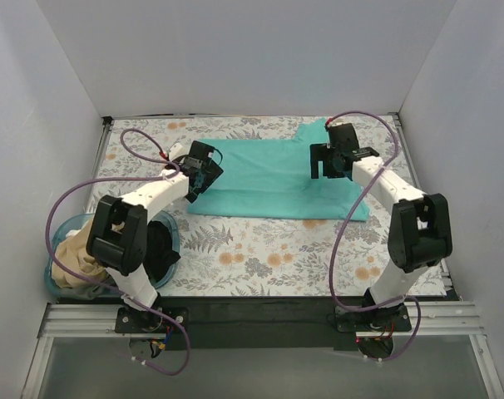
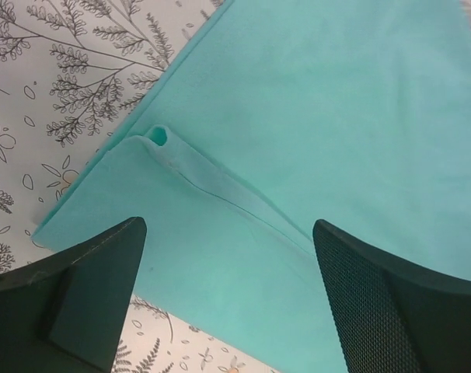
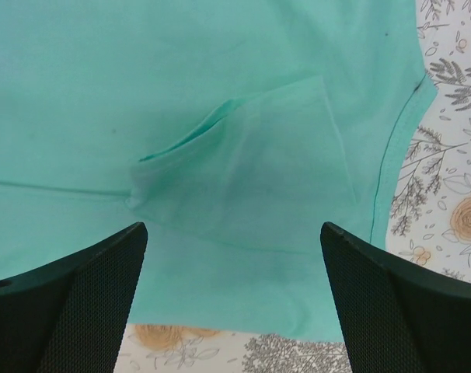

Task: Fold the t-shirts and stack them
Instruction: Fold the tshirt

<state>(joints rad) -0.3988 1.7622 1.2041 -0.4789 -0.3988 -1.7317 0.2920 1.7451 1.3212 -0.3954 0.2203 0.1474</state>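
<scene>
The teal-green t-shirt [image 1: 273, 179] lies flat and partly folded on the floral tablecloth at the table's far middle. My left gripper [image 1: 200, 172] is open and empty above the shirt's left edge; in the left wrist view the shirt [image 2: 313, 116] has a folded flap between the fingers [image 2: 88, 287]. My right gripper [image 1: 327, 162] is open and empty above the shirt's right part; the right wrist view shows a folded-in sleeve [image 3: 251, 171] on the shirt. The tan-beige t-shirt [image 1: 73, 262] lies bunched in the blue basket [image 1: 65, 224] at the near left.
The floral tablecloth [image 1: 269, 258] covers the table. White walls stand on three sides. Something dark [image 1: 160, 245] also lies in the basket beside the left arm. Purple cables loop over both arms.
</scene>
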